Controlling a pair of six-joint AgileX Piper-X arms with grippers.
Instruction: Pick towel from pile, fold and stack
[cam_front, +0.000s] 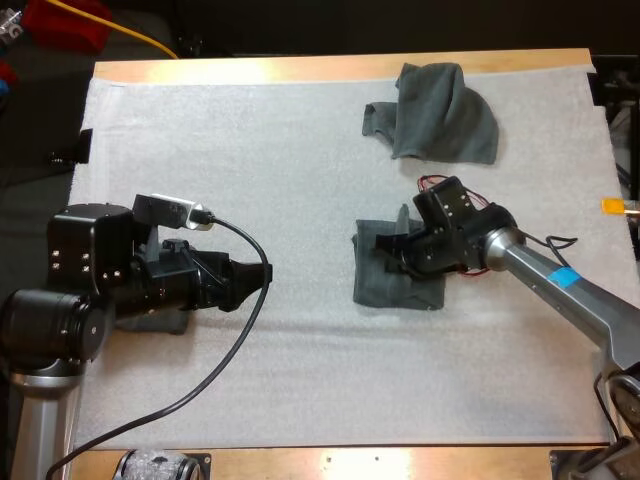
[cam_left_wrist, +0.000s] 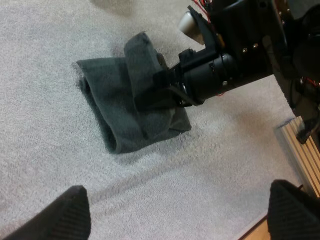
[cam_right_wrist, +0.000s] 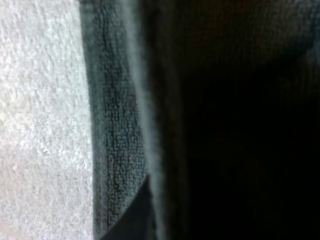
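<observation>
Fold step in hand. Half-folded towel lies mid white mat, one flap standing up. Right gripper is down at that flap; cannot tell whether its jaws are clamped on the cloth, which sits tight against its wrist camera. Left gripper hovers well apart over bare mat, aimed at the towel, jaws wide and holding nothing. Crumpled towel waits at the surface's far side. Next move, I'd judge: carry the flap across, lay it flat, square the edges, then stack.
</observation>
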